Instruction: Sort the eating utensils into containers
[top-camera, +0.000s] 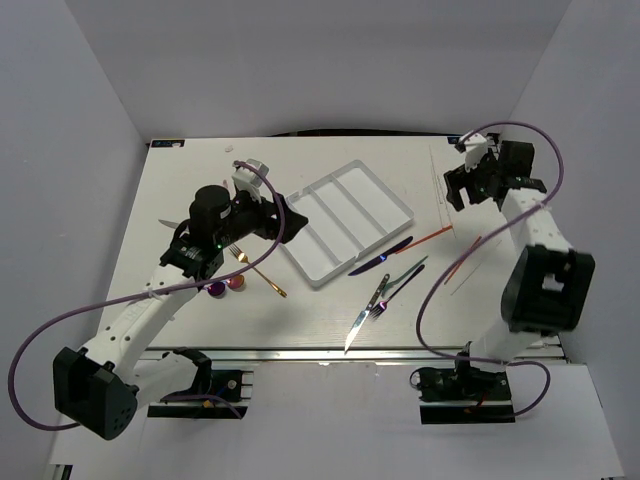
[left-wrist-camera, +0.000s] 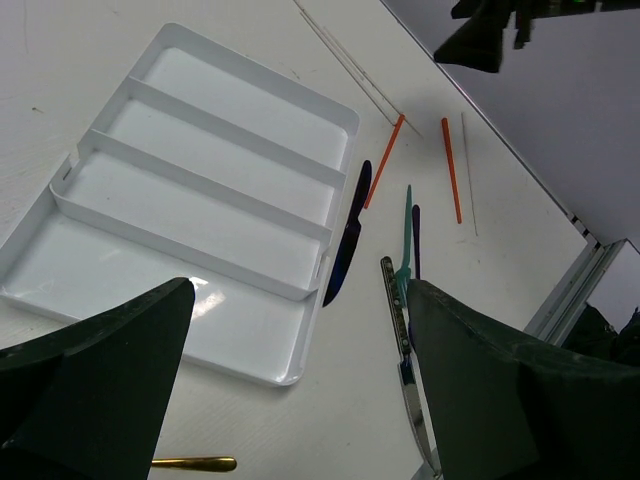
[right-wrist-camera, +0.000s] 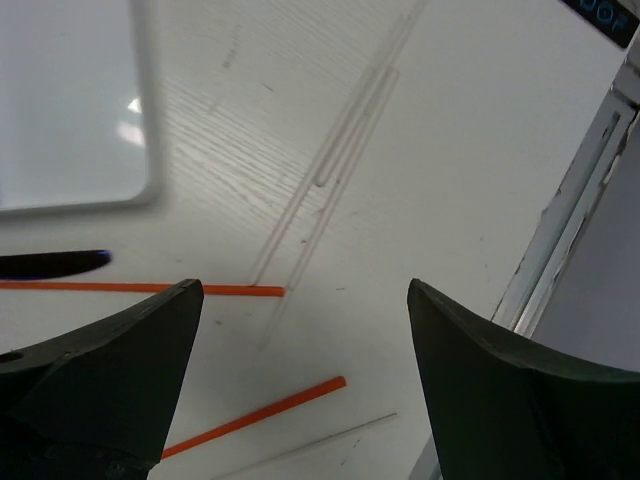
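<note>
The white tray (top-camera: 398, 207) lies at the table's middle, and its long containers (left-wrist-camera: 200, 190) hold nothing. My left gripper (top-camera: 280, 218) hovers open at the tray's left edge, with nothing between its fingers (left-wrist-camera: 100, 380). Right of the tray lie a purple-blue knife (left-wrist-camera: 350, 240), a teal-handled utensil (left-wrist-camera: 407, 240), a silver knife (top-camera: 358, 322) and a fork (top-camera: 383, 300). Two orange chopsticks (right-wrist-camera: 140, 288) (right-wrist-camera: 260, 412) lie below my open right gripper (top-camera: 458, 190). A gold utensil (top-camera: 255, 270) and two spoons with purple (top-camera: 215, 290) and red (top-camera: 237, 283) bowls lie under the left arm.
Thin clear sticks (right-wrist-camera: 330, 170) lie on the table by the chopsticks. The table's right edge with its metal rail (right-wrist-camera: 560, 230) runs close to my right gripper. A grey utensil (top-camera: 170, 222) pokes out left of the left arm. White walls enclose the table.
</note>
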